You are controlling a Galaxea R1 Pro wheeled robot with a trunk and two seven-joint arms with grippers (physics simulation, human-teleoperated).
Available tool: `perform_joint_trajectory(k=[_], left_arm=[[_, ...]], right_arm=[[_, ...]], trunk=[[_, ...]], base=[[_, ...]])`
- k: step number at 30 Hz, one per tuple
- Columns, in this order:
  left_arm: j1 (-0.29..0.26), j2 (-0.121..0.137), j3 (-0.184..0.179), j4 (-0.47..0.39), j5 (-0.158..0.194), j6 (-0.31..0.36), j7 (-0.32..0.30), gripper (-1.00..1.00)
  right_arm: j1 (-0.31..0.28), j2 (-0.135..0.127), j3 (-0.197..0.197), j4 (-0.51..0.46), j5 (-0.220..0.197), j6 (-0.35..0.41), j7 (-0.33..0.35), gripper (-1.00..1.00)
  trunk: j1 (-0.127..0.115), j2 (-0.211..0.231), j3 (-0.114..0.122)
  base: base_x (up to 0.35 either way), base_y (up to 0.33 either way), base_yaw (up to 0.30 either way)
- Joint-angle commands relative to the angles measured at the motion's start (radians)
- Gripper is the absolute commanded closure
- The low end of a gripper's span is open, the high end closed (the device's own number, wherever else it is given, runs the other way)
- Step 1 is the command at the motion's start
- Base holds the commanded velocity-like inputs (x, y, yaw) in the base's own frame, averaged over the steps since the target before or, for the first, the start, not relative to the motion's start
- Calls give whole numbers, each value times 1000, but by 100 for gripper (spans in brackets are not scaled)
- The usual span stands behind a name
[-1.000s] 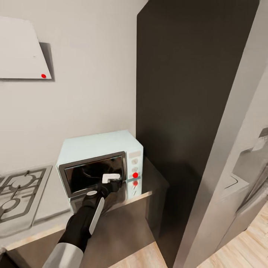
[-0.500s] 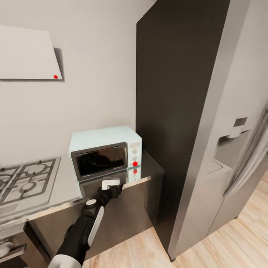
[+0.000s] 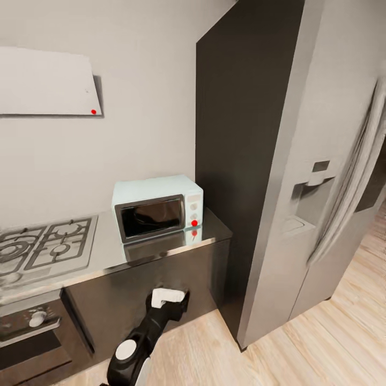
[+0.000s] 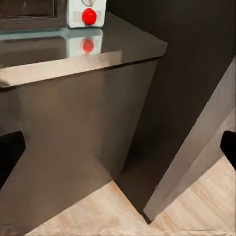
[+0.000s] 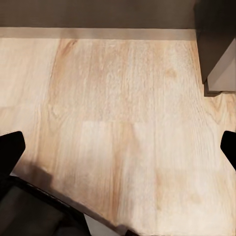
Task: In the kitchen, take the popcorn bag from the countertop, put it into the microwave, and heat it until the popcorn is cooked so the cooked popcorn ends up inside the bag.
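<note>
Distance from the desk (image 3: 107,257) looks like the point now — a judgement: keep the left arm low and tucked while the base moves, clear of the dark cabinet front (image 3: 145,289). The microwave (image 3: 158,206) — pale mint, dark glass door shut, red dot on its white panel — sits at the desk's right end beside the tall dark panel (image 3: 241,161). Both jaws (image 4: 118,147) (image 5: 118,147) stand wide, empty.

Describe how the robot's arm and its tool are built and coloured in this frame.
In the head view the left arm is glossy black with a round white cap at one joint. Its tool, the left gripper, has a black body topped by a white block. In both wrist views the fingertips appear as plain black shapes at the picture edges. No cables or markings are visible.
</note>
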Motion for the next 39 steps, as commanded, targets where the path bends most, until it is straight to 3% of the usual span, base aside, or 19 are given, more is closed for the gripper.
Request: perform_joint_trajectory(k=[1, 3, 4, 6, 8, 10, 13, 28, 30, 31, 33, 35, 36, 38, 39], left_arm=[[59, 30, 2, -1, 2, -62, -2, -100], [190, 75, 8, 3, 4, -247, -3, -100], [226, 83, 9, 5, 6, -308, -3, -100], [282, 91, 11, 13, 8, -393, -2, -100], [322, 97, 32, 108, 10, -445, 2, -100], [331, 96, 76, 280, 10, -464, 4, -100], [330, 89, 96, 348, 10, -469, 7, -100], [309, 86, 98, 363, 13, -470, 8, -100], [309, 87, 100, 364, 13, -470, 8, -100], [309, 87, 101, 370, 13, -470, 8, -100], [310, 88, 111, 373, 14, -470, 8, -100], [313, 90, 139, 375, 14, -470, 8, -100], [313, 89, 161, 376, 14, -470, 7, -100], [310, 87, 178, 383, 13, -470, 6, -100], [310, 86, 180, 390, 13, -470, 6, -100]], right_arm=[[0, -1, 1, -1, 5, -1, -1, -100], [0, -1, 1, -1, 5, -1, -1, -100], [0, -1, 1, -1, 5, -1, -1, -100], [0, -1, 1, -1, 5, -1, -1, -100], [0, -2, 1, -1, 5, -3, -1, -100], [0, -2, 1, 0, 3, -26, -2, -100], [0, -4, -1, 1, 1, -39, -3, -100], [0, 2, -12, -8, -12, -39, -5, -100], [-1, 4, -17, -23, -13, -38, -7, -100], [-1, 7, -15, -80, -7, -32, -10, -100], [1, 22, -10, -215, -1, 23, -11, -100], [-1, 45, 3, -403, 2, 192, -10, -100], [-5, 57, 25, -574, 3, 368, -7, -100], [-36, 72, 77, -808, 2, 618, -6, -100], [-71, 78, 98, -865, 1, 701, -6, -100]], trunk=[[0, -1, -1], [0, -1, -1], [0, -1, -1], [0, -1, -1], [0, -1, -1], [0, -1, -1], [0, -1, -1], [0, -1, -1], [0, -1, -1], [0, -1, -1], [0, -1, -1], [0, -1, -1], [0, -1, -1], [0, -1, -1], [0, -1, -1]], base=[[-341, 0, 0], [-172, 0, 0], [-75, 0, 0], [-39, 0, 0], [-12, 0, 0], [-3, 0, 0], [0, 0, 0], [0, 0, 0], [0, 0, 0], [0, 0, 0], [0, 0, 0], [0, 0, 0], [0, 0, 0], [0, 0, 0], [0, 0, 0]])
